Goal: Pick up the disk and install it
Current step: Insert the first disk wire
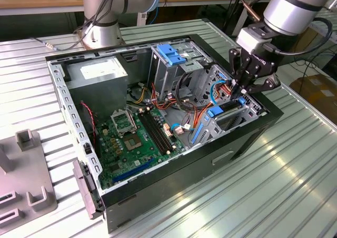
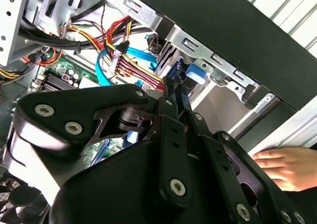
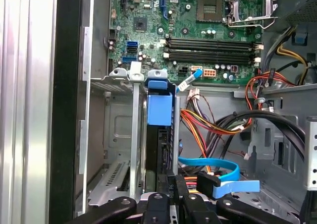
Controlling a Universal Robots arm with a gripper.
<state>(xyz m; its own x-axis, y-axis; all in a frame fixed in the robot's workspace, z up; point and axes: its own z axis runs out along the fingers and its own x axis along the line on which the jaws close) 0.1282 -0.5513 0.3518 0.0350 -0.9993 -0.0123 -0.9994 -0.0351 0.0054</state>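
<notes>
End effector point(image 1: 243, 88) fingers pressed together on the disk's point(image 3: 159, 140) edge, right of frame; rigid, fairly heavy, shock-sensitive—grip its blue frame.

In the first wrist view, the disk point(image 3: 159, 135) stands edge-on in its bay, so I see its blue carrier frame and a dark strip; its lower end is covered by the gripper point(image 3: 173, 192). In the second wrist view the gripper linkage masks most of the motherboard point(image 2: 59, 78), and a hand point(image 2: 282, 167) is cut off by the picture's edge.
</notes>
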